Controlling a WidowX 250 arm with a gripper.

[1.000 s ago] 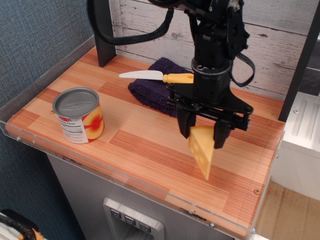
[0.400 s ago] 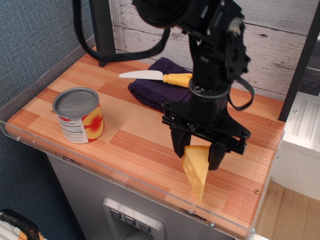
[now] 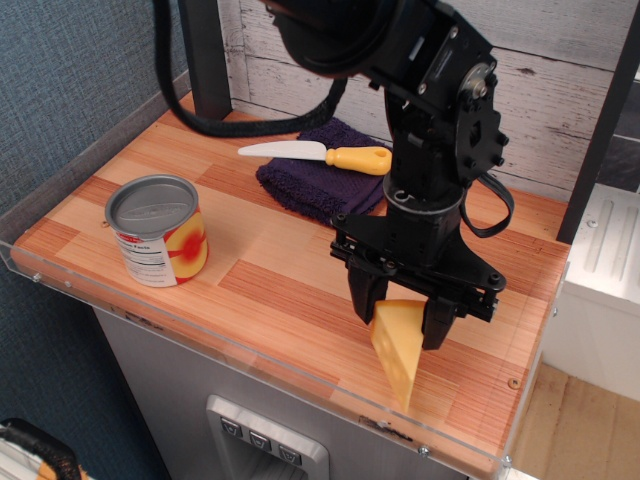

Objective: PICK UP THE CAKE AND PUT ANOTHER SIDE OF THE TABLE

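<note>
1 container stood on the table (image 3: 270, 290): a tin can (image 3: 157, 230) at the near left, upright, with its grey pull-tab lid sealed in place, so what it held could not be seen. Its label showed red, yellow and white, with a printed panel facing the near edge.

The black gripper (image 3: 402, 315) hung over the near right part of the table, pointing down from the arm. Its 2 fingers (image 3: 364, 299) were closed narrowly on the cake (image 3: 397, 347), pinching the wide upper end of the yellow-orange wedge. The cake hung point down between them, slightly tilted, its tip just above or at the wood close to the clear acrylic edge (image 3: 250, 352); whether the tip touched the surface could not be told. Faint round dimples showed on the face turned toward the camera.

Farther back, near the middle of the table, a folded dark purple cloth (image 3: 318, 180) lay flat on the planks. A toy knife (image 3: 318, 154) with a white blade and yellow handle rested across its far edge, blade pointing left and hanging over the bare wood. The can stood well apart from the gripper, and the cloth lay just behind the arm.
</note>
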